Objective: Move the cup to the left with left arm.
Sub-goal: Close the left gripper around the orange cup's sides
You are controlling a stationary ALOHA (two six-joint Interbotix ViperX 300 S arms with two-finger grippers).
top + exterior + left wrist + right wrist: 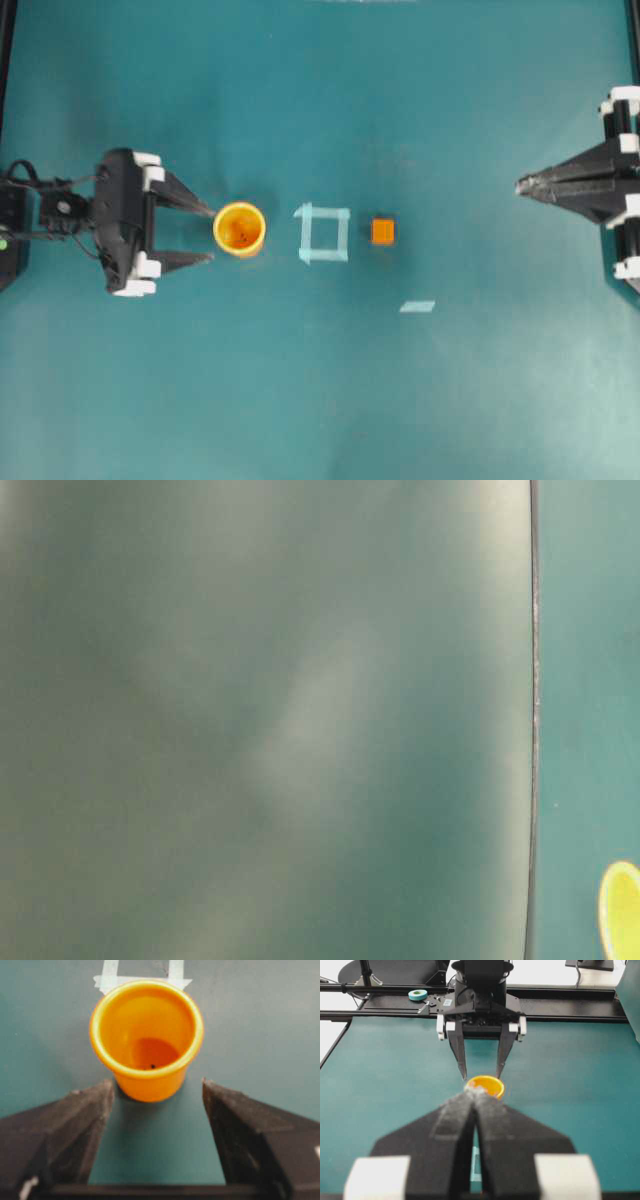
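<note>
Cup (239,229) stands upright on the teal table (320,400), just left of the tape square (324,233); the orange cube (383,232) sits just right of that square. Left gripper (207,234) is spread wide, empty, fingertips just short of the cup. Right gripper (522,185) is closed, empty, far right of the square.

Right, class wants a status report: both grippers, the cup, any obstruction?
Left gripper open, fingers just short of the round yellow-orange plastic cup. Right gripper shut, far off. Cup upright, not gripped. Nothing between.
</note>
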